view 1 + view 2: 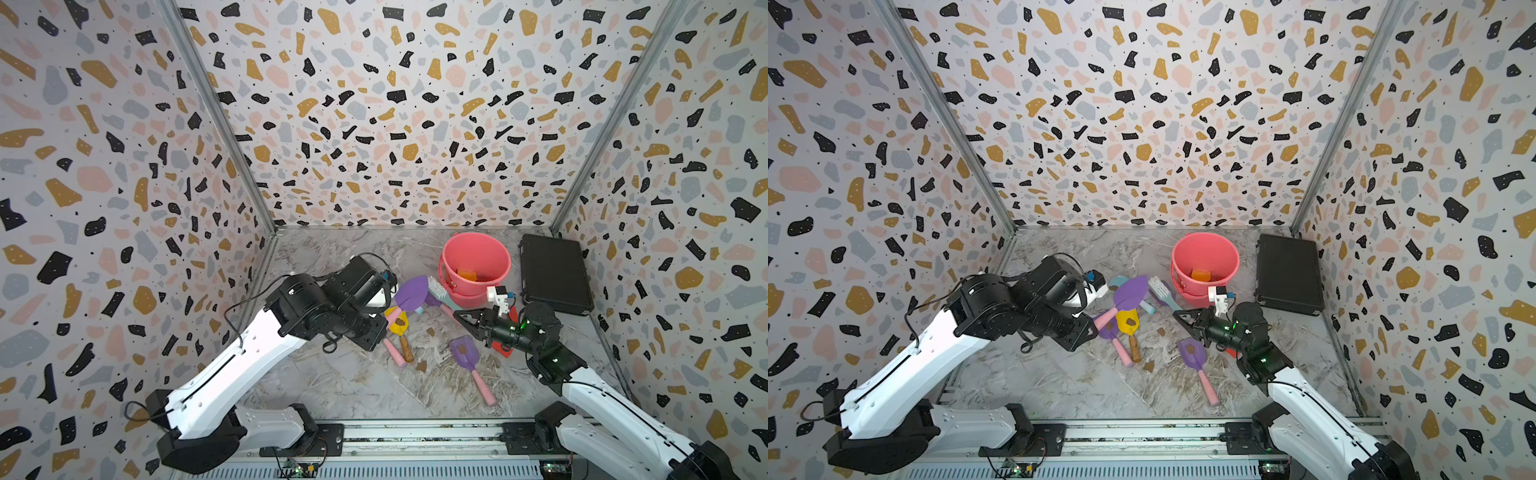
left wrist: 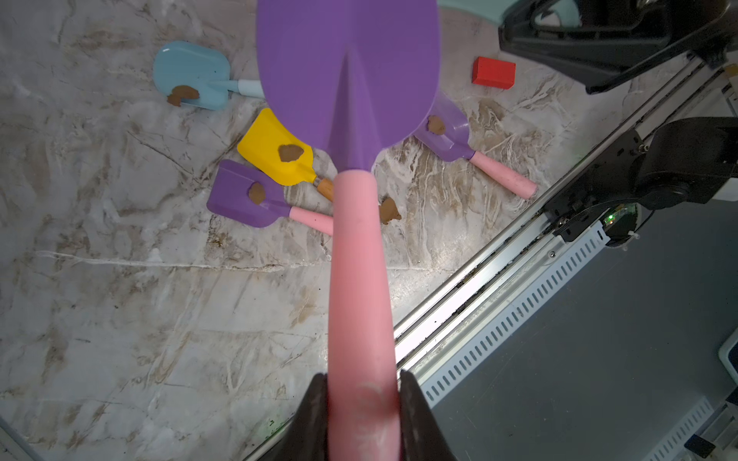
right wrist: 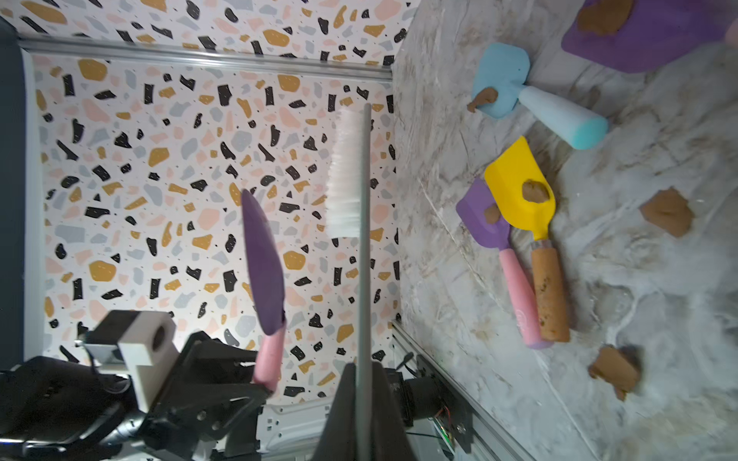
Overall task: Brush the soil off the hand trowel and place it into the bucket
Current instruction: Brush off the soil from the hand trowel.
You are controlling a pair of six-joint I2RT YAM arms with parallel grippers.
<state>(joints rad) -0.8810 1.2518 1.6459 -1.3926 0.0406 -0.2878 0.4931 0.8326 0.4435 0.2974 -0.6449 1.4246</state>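
"Two grippers, what has each got?"
"Left gripper [image 2: 361, 399] is clamped on the pink handle of the purple trowel [image 2: 347, 80], raised off the table [image 1: 353, 382]. Right gripper [image 3: 363, 383] pinches the brush [image 3: 345, 171], bristles near the blade."
"Bucket [image 1: 444, 257]?"
"At the back, beside the black case [image 1: 555, 274]. Soil [image 1: 422, 366] lies on the marble."

Grey marbled counter [image 1: 353, 374], cluttered toward the back.
A pink bucket [image 1: 461, 253] and black case [image 1: 555, 272] stand on it. A yellow trowel [image 1: 400, 324] overlaps a purple trowel [image 1: 1104, 334]. A second purple trowel [image 1: 467, 358], blue trowel [image 2: 191, 76], red block [image 2: 493, 72] and loose soil blobs [image 1: 422, 366] lie nearby.
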